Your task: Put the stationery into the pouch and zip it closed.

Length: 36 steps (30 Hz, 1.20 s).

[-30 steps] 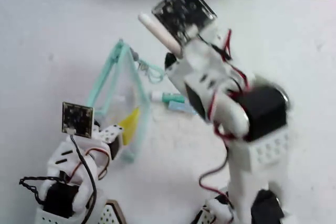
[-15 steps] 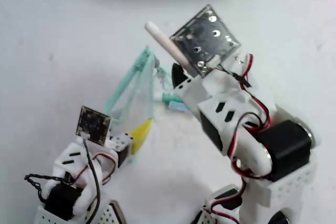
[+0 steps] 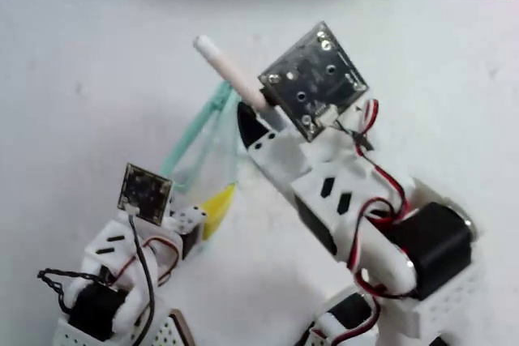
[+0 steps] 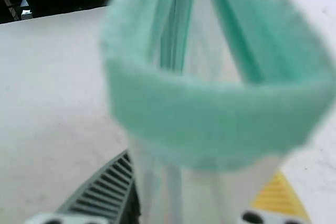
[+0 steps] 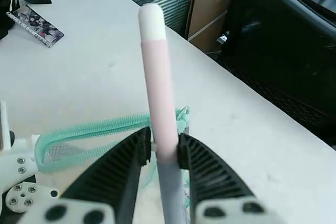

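My right gripper (image 5: 163,148) is shut on a pink pen (image 5: 155,77) with a white cap. In the high view the pink pen (image 3: 225,69) points up and away, with the right gripper (image 3: 253,115) over the far end of the teal mesh pouch (image 3: 201,139). The pouch (image 4: 210,103) stands on edge with its mouth held up. My left gripper (image 3: 197,218) is shut on the pouch's near end, and its black finger (image 4: 105,198) shows beside the mesh. A yellow piece (image 3: 216,198) sits at that near end. The right arm hides the table just to the right of the pouch.
The white table (image 3: 89,62) is bare to the left and at the back. Its far edge meets a dark background. A flat printed card (image 5: 37,24) lies far off on the table in the right wrist view.
My right arm has swung left with the pen, bringing it over the pouch and covering the items beside it. The left arm shifted the pouch slightly to the right.
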{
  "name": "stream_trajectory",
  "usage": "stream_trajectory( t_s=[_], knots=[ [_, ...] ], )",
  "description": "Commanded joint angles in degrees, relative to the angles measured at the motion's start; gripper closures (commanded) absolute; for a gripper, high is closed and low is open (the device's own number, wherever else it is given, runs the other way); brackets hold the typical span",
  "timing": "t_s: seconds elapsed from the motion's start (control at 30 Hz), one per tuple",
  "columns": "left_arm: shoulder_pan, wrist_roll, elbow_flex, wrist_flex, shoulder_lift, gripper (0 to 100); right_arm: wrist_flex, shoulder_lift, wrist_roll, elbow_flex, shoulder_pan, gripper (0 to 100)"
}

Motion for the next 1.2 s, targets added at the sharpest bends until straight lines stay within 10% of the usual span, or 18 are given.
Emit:
stream_trajectory(
  t_s=[0.0, 0.97, 1.17],
  knots=[
    [1.2, -0.4, -2.7, 0.6, 0.0, 74, -4.7, -5.0, 0.6, 5.5, -0.4, 98.1],
    [1.3, -0.2, -2.7, 0.6, 0.0, 74, -34.2, -22.6, 6.9, 30.3, -8.7, 98.2],
    [1.3, -0.2, -2.7, 0.5, 0.0, 74, -40.3, -22.2, -3.5, 30.5, -9.2, 98.2]
  ],
)
